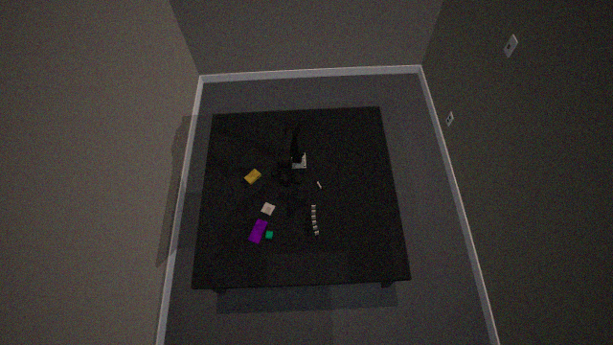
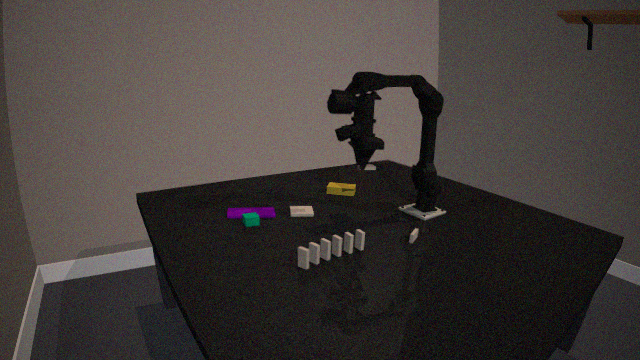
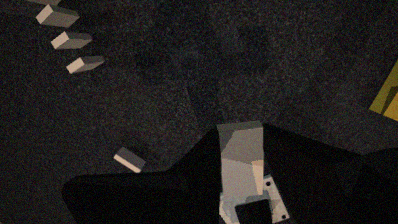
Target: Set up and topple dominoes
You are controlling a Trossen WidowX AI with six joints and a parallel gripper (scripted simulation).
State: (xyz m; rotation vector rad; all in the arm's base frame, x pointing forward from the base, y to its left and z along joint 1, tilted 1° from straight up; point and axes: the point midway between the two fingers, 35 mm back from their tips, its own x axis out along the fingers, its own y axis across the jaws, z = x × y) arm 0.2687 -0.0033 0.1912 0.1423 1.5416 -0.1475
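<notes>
My gripper (image 2: 362, 166) (image 3: 238, 133) is shut on a pale domino (image 2: 370, 167) (image 3: 241, 150) and holds it well above the table. In the wrist view the domino sits between the dark fingers. A row of several pale standing dominoes (image 1: 314, 222) (image 2: 325, 249) (image 3: 71, 40) runs along the table, in front of the arm; only part of it shows in the wrist view. Another loose domino (image 1: 319, 185) (image 2: 414, 235) (image 3: 129, 160) lies on the table between the row and the arm's base. In the top view the fingertips are too dark to make out.
A yellow block (image 1: 252, 176) (image 2: 341, 189) (image 3: 384, 104) lies beside the arm. A whitish box (image 1: 268, 209) (image 2: 301, 211), a purple block (image 1: 258, 231) (image 2: 237, 213) and a small green block (image 1: 269, 235) (image 2: 251, 220) lie on the far side of the row in the exterior view.
</notes>
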